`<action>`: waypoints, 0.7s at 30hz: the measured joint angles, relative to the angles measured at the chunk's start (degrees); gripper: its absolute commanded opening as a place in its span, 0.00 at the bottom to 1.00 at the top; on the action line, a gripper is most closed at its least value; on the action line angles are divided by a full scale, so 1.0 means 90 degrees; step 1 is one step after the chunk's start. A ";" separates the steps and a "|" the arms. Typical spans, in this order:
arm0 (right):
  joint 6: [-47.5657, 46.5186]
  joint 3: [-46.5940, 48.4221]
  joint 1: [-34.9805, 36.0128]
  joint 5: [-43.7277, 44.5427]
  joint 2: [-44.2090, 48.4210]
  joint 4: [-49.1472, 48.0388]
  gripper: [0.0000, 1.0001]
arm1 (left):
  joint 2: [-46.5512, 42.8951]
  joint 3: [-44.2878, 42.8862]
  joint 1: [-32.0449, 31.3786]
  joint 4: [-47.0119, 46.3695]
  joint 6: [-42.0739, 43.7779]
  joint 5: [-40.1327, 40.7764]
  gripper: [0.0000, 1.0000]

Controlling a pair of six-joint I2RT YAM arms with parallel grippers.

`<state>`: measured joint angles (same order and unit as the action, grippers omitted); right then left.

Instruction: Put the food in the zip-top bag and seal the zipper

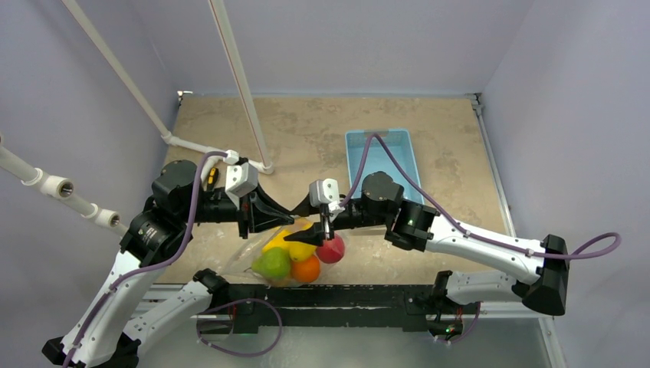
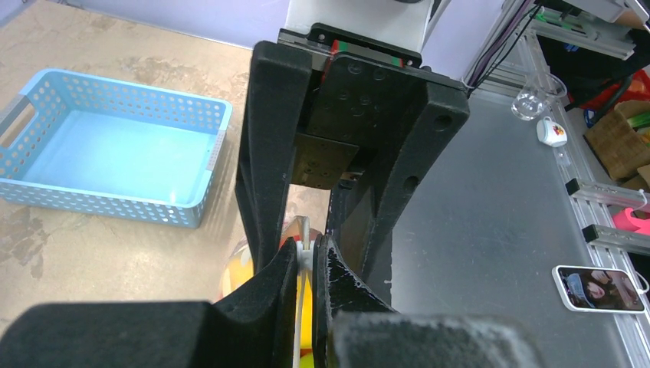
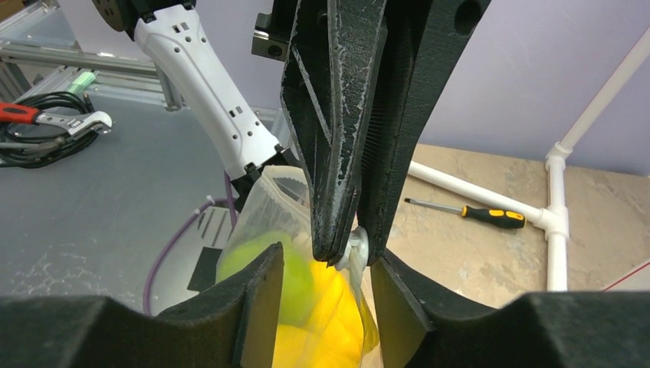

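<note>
Left hand's [image 2: 306,264] view alone: phone [image 2: 600,288]

Bright, even light, soft shadows; left gripper [image 2: 310,259] blurred close to its lens

the top view looks down from above and behind the arm bases [image 1: 211,282] over the mottled tan tabletop [image 1: 306,130]. each wrist view looks along its own black fingers [image 2: 264,295], very near, and the two face one another: the left sees the right gripper [image 2: 306,245] head-on, the right sees the left gripper [image 3: 349,249]. all three share the clear soft plastic zip-top bag [image 3: 264,203].
</note>
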<state>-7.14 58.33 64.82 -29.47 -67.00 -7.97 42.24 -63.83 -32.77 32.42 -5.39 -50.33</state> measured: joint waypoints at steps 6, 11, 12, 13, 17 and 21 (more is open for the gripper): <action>0.0134 -0.0068 -0.0002 -0.0032 -0.0036 -0.0226 0.28 | -0.0017 0.0000 0.0000 -0.0007 -0.0010 -0.0012 0.00; 0.0206 -0.0070 -0.0007 -0.0044 -0.0126 -0.0379 0.07 | -0.0075 0.0000 0.0000 -0.0007 -0.0019 -0.0034 0.00; 0.0223 -0.0070 -0.0012 -0.0044 -0.0136 -0.0403 0.00 | -0.0078 0.0000 0.0000 -0.0007 -0.0019 -0.0049 0.00; 0.0238 -0.0078 -0.0024 -0.0049 -0.0138 -0.0410 0.00 | -0.0083 0.0000 0.0000 -0.0007 -0.0029 -0.0053 0.00; 0.0274 -0.0080 -0.0036 -0.0053 -0.0141 -0.0449 0.00 | -0.0100 -0.0002 -0.0002 -0.0015 -0.0061 -0.0058 0.00; 0.0313 -0.0160 -0.0036 0.0012 -0.0121 -0.0610 0.00 | -0.0112 -0.0002 -0.0002 -0.0022 -0.0066 -0.0053 0.00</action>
<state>-4.32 56.88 64.49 -29.36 -68.10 -13.45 41.23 -63.86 -32.80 32.23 -5.98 -50.81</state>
